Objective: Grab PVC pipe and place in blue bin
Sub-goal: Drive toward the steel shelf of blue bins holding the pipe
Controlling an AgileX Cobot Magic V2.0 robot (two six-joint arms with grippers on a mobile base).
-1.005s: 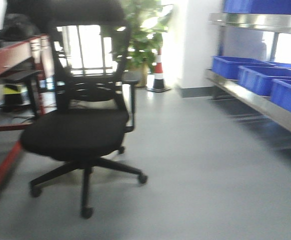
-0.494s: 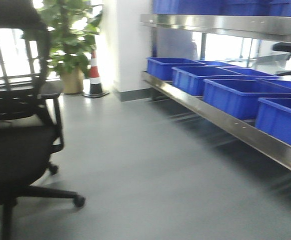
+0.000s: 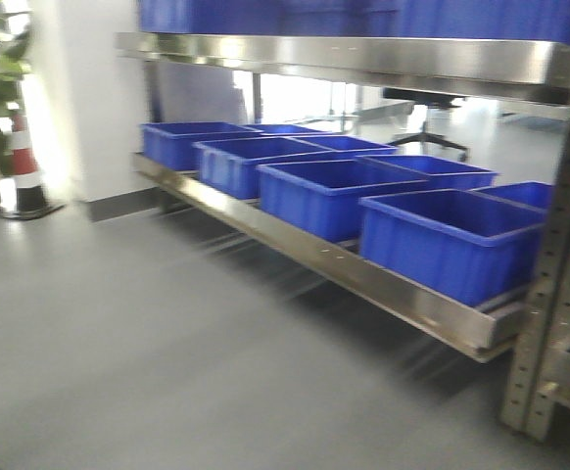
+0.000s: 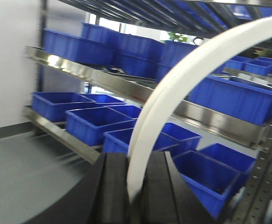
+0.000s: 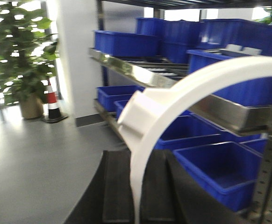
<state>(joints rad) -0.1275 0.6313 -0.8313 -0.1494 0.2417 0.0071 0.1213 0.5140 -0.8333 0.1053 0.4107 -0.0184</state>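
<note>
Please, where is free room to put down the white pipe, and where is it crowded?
The nearest blue bin on the lower shelf looks empty, as does its neighbour. The grey floor between shelf and traffic cone is bare. The bins stand close side by side, leaving little room between them.

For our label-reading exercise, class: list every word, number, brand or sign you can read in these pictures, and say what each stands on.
No text can be read in any view.
The blue bins: plain sides, no lettering visible.
The metal rack: no label visible.
The traffic cone: stripes only, and blurred.
The PVC pipe: plain white, no print visible.
</note>
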